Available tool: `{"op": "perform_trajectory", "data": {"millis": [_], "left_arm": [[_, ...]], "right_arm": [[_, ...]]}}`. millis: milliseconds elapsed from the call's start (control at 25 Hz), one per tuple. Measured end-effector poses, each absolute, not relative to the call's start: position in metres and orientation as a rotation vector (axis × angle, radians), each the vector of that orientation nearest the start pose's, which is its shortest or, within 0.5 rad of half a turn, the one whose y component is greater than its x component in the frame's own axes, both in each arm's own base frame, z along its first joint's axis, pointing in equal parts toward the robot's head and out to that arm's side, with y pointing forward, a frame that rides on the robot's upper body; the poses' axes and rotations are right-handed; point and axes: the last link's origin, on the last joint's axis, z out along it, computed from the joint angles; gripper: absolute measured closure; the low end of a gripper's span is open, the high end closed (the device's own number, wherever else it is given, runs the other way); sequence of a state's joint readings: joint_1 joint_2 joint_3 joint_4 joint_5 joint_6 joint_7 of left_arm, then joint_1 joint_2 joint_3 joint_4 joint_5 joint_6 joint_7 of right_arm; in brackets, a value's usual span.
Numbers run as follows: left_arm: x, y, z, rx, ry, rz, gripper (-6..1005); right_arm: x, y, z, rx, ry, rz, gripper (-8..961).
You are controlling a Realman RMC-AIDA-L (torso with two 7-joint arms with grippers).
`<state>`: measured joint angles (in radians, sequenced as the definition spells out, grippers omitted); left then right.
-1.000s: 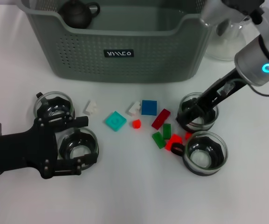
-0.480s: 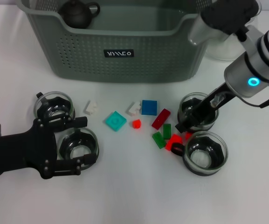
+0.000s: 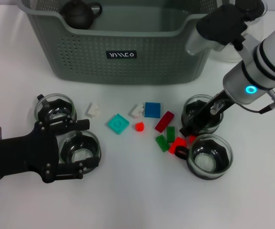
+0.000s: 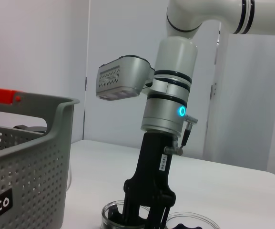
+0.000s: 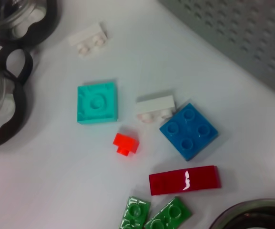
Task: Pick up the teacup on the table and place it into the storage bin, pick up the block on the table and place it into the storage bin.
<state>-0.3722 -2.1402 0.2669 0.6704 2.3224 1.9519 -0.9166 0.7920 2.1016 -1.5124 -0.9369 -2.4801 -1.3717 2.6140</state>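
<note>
Nearest, at 8 o'clock over the table (image 3: 142,200), the left gripper (image 3: 82,145) hovers w/ its black fingers either side of a glass teacup (image 3: 81,149); fingers look spread above the cup, not pressed on it, so gripper reads as wide. A 2nd cup (image 3: 55,108) is just behind it, at 9.

At 4 o'clock another cup (image 3: 209,156), w/ black handle toward the blocks. Just behind it, at 3, is the cup (image 3: 203,114) the right gripper (image 3: 190,125) is working: black fingers reach down at its rim & near wall. Can't tell if they're closed on the glass or just inside it; left wrist view shows the fingers down in the cup but not the grip.

Centre of table: loose blocks — teal (image 3: 117,123), small red (image 3: 138,126), blue (image 3: 152,109), dark red bar (image 3: 164,121), greens (image 3: 166,138), white (image 3: 93,110). All apart from the cups bar two red ones, one (image 3: 178,144) at the 4 o'clock cup's handle, one between the two right cups.

Far, at 12: the bin (image 3: 127,47), a dark teapot (image 3: 80,13) in its 10 o'clock corner.

Handling, my guess: cups are thin glass, light, stiff, slick, breakable; pinch across the wall at the rim, one finger in & one out, gentle force. Blocks are hard plastic, v. light, low; take them across the short sides.
</note>
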Motion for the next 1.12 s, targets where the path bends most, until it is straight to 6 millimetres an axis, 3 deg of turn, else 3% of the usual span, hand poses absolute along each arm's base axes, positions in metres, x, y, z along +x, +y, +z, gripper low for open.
{"op": "perform_trajectory", "data": {"millis": [400, 600, 720, 920, 1120], "left_arm": [[-0.304, 0.227, 0.005, -2.752, -0.328, -0.867, 175], [-0.304, 0.227, 0.005, -2.752, -0.328, -0.868, 175], [-0.304, 0.227, 0.005, -2.751, -0.328, -0.868, 175], [-0.304, 0.228, 0.005, -2.752, -0.324, -0.869, 174], [-0.303, 0.228, 0.005, -2.753, -0.322, -0.869, 175]], "right_arm": [[0.166, 0.360, -0.074, -2.712, 0.984, -0.564, 560], [0.165, 0.359, -0.069, -2.715, 0.987, -0.556, 776], [0.158, 0.360, -0.061, -2.720, 0.988, -0.522, 848], [0.142, 0.361, -0.031, -2.740, 0.977, -0.334, 896], [0.124, 0.355, -0.002, -2.916, 0.933, 0.113, 897]]}}
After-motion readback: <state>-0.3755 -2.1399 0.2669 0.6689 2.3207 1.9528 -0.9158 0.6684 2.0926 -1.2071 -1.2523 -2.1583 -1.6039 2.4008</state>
